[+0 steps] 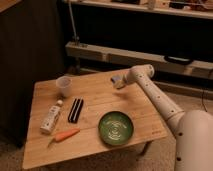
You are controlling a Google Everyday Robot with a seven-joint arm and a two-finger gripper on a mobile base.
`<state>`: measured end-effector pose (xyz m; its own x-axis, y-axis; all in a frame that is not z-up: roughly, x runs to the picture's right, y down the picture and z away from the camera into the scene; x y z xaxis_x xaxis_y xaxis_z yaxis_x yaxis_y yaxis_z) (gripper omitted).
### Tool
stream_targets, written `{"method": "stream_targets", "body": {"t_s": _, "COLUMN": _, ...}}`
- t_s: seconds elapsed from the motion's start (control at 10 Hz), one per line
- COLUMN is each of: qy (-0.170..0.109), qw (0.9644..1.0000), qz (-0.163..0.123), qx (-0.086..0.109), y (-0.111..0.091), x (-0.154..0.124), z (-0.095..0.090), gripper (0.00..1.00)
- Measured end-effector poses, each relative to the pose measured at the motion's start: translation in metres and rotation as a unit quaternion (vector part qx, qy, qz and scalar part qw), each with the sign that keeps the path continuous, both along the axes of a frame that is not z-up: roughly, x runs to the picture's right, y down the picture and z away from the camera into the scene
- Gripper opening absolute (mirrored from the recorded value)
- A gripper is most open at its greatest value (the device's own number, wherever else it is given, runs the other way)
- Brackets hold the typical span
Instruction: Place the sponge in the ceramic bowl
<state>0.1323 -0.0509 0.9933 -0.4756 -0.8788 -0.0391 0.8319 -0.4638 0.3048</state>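
The gripper [119, 79] is at the sponge [115, 83] by the far edge of the table [95, 147]. I cannot tell if it holds it. The green bowl [115, 128] sits near the front edge. A cup [63, 86], bottle [51, 118], black bar [75, 110] and carrot [65, 135] lie off to the left.

dim warm light; claw [117, 81] over table [98, 96]

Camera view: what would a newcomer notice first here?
The big white robot arm on the right stands out first, with its gripper over the far part of the wooden table. Next comes the green ceramic bowl at the table's near right. The orange carrot lies to the bowl's left, by the near edge.
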Motion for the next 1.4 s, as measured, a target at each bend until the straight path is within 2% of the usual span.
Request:
{"method": "stream_targets", "body": {"t_s": 0.2, "qy": -0.003, "qw": 1.0, "qz": -0.001, "qx": 0.004, "y": -0.001, "x": -0.006, "z": 0.001, "gripper": 0.8}}
{"method": "stream_targets", "body": {"t_s": 0.5, "qy": -0.011, "qw": 0.9999, "qz": -0.009, "qx": 0.008, "y": -0.014, "x": -0.032, "z": 0.011, "gripper": 0.8}}
{"method": "stream_targets", "body": {"t_s": 1.1, "qy": 0.008, "qw": 0.9996, "qz": 0.002, "qx": -0.027, "y": -0.014, "x": -0.028, "z": 0.039, "gripper": 0.8}}
{"method": "stream_targets", "body": {"t_s": 1.4, "qy": 0.005, "qw": 0.9995, "qz": 0.006, "qx": -0.03, "y": -0.017, "x": -0.025, "z": 0.045, "gripper": 0.8}}
